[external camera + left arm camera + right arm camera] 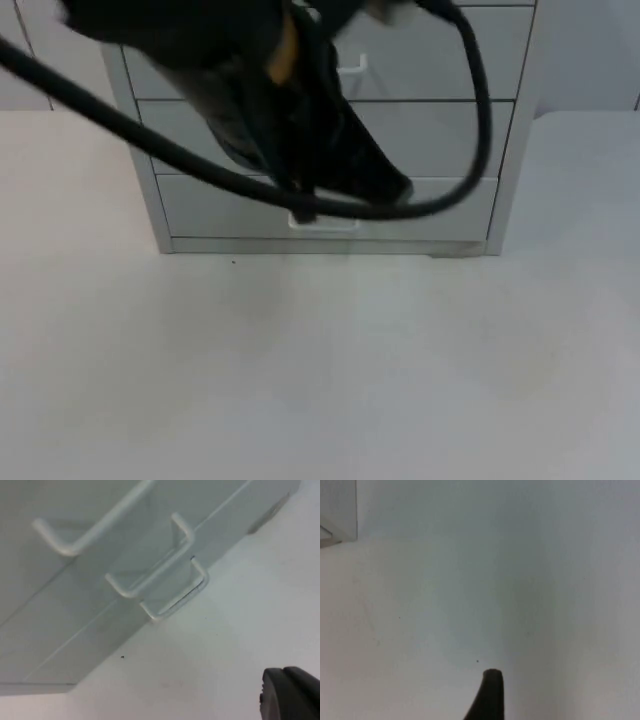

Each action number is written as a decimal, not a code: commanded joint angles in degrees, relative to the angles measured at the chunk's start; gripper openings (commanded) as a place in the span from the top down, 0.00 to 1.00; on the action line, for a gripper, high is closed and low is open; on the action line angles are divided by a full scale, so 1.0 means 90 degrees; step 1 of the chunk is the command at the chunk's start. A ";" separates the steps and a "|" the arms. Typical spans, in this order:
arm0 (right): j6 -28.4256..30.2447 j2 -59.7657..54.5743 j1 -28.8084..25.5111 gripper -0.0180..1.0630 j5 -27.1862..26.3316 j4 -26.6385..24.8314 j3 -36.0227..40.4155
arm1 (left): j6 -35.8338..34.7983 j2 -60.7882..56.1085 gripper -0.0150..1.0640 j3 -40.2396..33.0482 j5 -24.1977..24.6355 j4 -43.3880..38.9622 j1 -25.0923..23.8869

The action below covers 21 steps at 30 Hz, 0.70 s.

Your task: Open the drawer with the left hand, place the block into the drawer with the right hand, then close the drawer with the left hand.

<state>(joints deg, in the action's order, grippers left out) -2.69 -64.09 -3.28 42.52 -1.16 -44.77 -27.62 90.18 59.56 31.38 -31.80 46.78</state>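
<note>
Left gripper (385, 190) at the bottom drawer (220, 205), all drawers shut.
Left gripper hangs just above the handle (322, 222); grip can't be judged, holds nothing. Drawer looks rigid, light; hook the thin stiff handle mid-bar. Right gripper (490, 690) waits over bare table (420, 630), grip unclear.

Left arm (300, 130) hides middle drawer (420, 135) handle

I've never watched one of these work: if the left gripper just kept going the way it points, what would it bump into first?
Probably the drawer cabinet: the left gripper points at its stacked handles, most likely the lowest handle. All drawers look shut. Depth is hard to judge.
</note>
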 commanded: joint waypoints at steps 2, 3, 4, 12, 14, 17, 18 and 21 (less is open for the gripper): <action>0.0212 0.0042 0.0006 0.31 -0.0035 -0.0184 0.0032 | 0.0048 -0.0702 0.99 -0.0268 -0.0014 0.0192 0.0000; 0.0346 0.0042 0.0006 0.31 -0.0035 -0.0324 0.0032 | 0.0048 -0.0921 0.99 -0.0386 -0.0014 0.0220 0.0000; 0.0512 0.0042 0.0006 0.31 -0.0035 -0.0457 0.0032 | 0.0048 -0.1185 0.99 -0.0509 -0.0014 0.0235 0.0000; 0.1782 0.0527 0.0006 0.31 -0.0035 -0.1493 0.0032 | 0.0048 -0.2600 0.99 -0.1127 -0.0013 0.0488 -0.0026; 0.1894 0.0732 0.0006 0.31 -0.0035 -0.1552 0.0032 | 0.0048 -0.2778 0.99 -0.1189 0.0057 0.0520 -0.0026; 0.2047 0.1558 0.0006 0.31 -0.0035 -0.1604 0.0032 | 0.0048 -0.3355 0.99 -0.1448 0.0092 0.0675 -0.0026; 0.2079 0.1782 0.0006 0.31 -0.0035 -0.1604 0.0032 | 0.0048 -0.3535 0.99 -0.1515 0.0079 0.0725 -0.0026; 0.2079 0.2284 0.0006 0.31 0.0038 -0.1618 0.0032 | 0.0048 -0.3896 0.99 -0.1676 0.0079 0.0804 -0.0026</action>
<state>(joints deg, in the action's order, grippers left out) 15.25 -46.05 -3.28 42.46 -15.14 -44.77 -27.01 56.96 45.25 32.14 -25.68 46.64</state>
